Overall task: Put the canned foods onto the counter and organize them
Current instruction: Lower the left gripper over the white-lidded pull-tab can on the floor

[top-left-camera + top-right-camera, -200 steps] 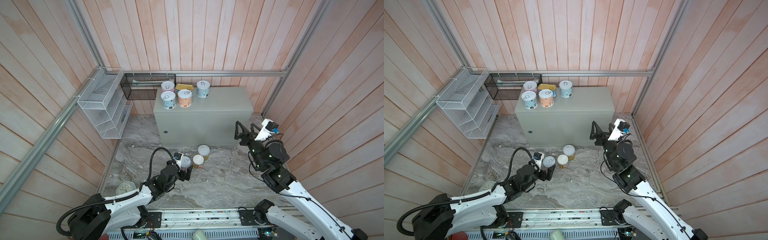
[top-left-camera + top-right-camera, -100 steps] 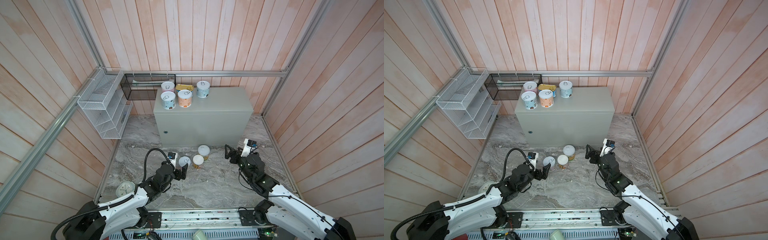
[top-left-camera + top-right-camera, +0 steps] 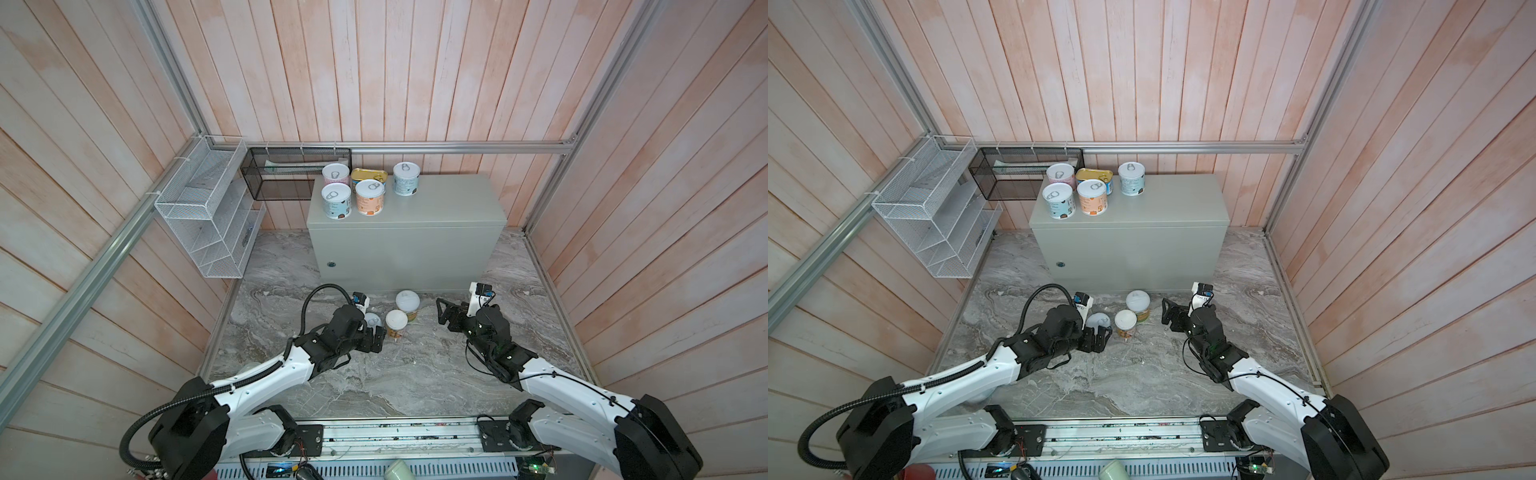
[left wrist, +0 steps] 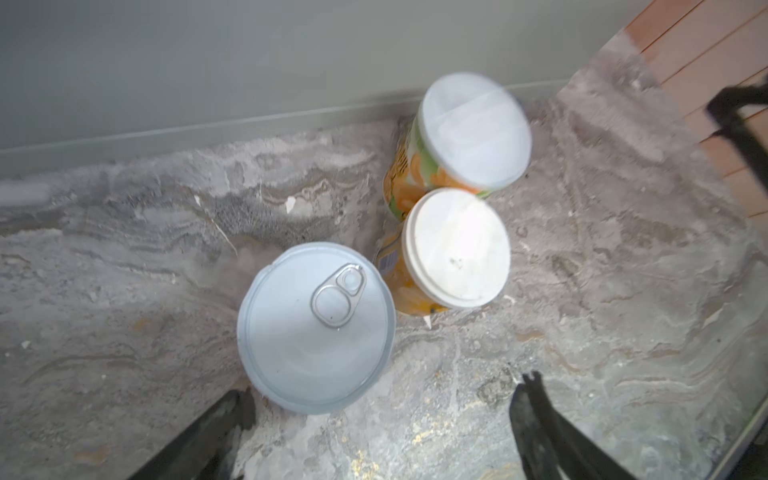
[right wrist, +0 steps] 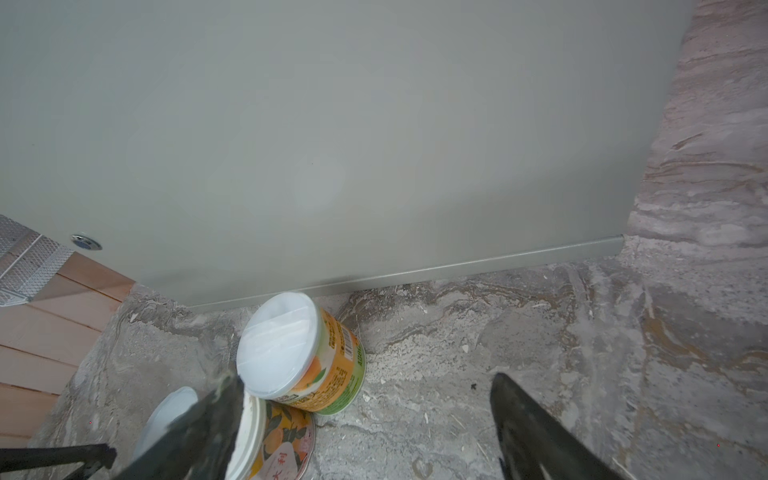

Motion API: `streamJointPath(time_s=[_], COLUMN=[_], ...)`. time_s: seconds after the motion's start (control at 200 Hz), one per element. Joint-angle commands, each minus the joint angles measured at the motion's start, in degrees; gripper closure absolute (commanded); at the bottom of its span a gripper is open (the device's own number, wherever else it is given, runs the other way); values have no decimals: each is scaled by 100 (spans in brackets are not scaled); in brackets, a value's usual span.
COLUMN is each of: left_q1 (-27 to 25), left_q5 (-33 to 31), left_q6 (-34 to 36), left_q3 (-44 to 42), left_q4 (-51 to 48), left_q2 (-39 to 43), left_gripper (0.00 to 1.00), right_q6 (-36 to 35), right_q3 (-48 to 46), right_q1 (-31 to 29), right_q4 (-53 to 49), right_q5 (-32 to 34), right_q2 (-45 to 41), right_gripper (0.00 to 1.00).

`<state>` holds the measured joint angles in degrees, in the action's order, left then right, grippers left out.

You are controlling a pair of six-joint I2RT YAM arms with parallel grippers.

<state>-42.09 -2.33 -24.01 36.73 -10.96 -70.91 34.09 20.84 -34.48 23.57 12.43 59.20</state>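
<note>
Left gripper [image 4: 386, 390]: spread wide and empty, low over the marble floor [image 3: 395, 374], tips just short of the pull-tab can [image 4: 316, 328].
Right gripper [image 5: 365, 380]: also spread wide, holding nothing, aimed at the counter's front.
Pull-tab can: stood upright on the floor with its silver lid up. In the left wrist view it sat ahead of the fingers and closer to one, not centred.
Near white-lidded can [image 4: 457, 245]: stood just beside the pull-tab can. Whether they touched could not be told.
Far white-lidded can [image 5: 282, 345]: stood behind its twin, close to the counter's base and off to one side of the right gripper.
Step in hand: probably the left arm's pickup of the pull-tab can.
Doing it well: shift sideways until the can sits midway between the fingers. Drop so the pads meet the wall below the rim. Keep the inner finger clear of the near white-lidded can. Close squarely and lift straight up.
Counter [image 3: 436, 203]: stood beyond the floor cans. Four pull-tab cans [image 3: 370, 196] and the gold tin [image 3: 369, 174] were grouped at its back left, leaving room on the right.
</note>
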Motion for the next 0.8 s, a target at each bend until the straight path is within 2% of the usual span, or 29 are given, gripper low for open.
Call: streamJointPath(time_s=[0.0,0.235,0.42,0.605,0.795], left_q1=[26,25,60,216,239], left_q5=[-14,-581,-585,-391,-476], left_q6=[107,254,254,257,377], left_q3=[245,657,786,1014,1154], left_q4=[-618,-1059,-907,-802,-691], left_q2=[-221,-744,-994,-1437,-1743], left_gripper=[0,2,2,15,17], right_q6=[-41,12,10,136,231], right_q3=[-283,-395,-424,-505,-759], right_q1=[-47,-40,-39,-46,-45], right_q4=[127,-160,-107,-260,-75], right_q5=[6,261,252,252,221], right_q2=[-166,-411,-575,-760,-869], right_gripper=[7,7,7,7,7])
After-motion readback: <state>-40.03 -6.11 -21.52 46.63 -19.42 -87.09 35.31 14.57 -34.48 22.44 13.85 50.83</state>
